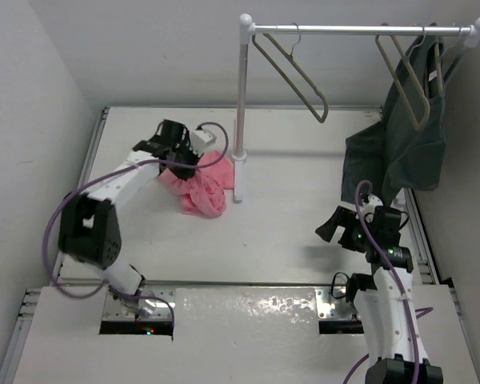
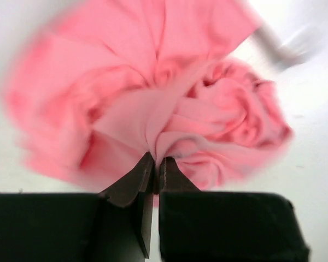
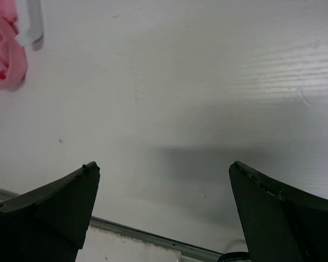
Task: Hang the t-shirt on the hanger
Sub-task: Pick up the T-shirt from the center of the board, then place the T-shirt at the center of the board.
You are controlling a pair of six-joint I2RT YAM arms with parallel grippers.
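Note:
The salmon-pink t-shirt [image 1: 205,192] lies crumpled on the white table beside the rack's post. My left gripper [image 1: 181,163] reaches down onto it just left of centre. In the left wrist view that gripper [image 2: 157,159] is shut on a pinched fold of the t-shirt [image 2: 208,109], and the fabric fans out from the tips. The empty taupe hanger [image 1: 293,74] hangs from the rail at the back. My right gripper [image 1: 337,223] hovers open over bare table at the right, holding nothing [image 3: 164,167]. A corner of the t-shirt [image 3: 5,61] shows at the right wrist view's upper left.
A white rack post [image 1: 242,104] stands just right of the t-shirt, carrying the horizontal rail [image 1: 360,30]. A dark grey-green garment [image 1: 408,148] hangs on a second hanger [image 1: 406,80] at the right, close above my right arm. Walls close in the left side and the back.

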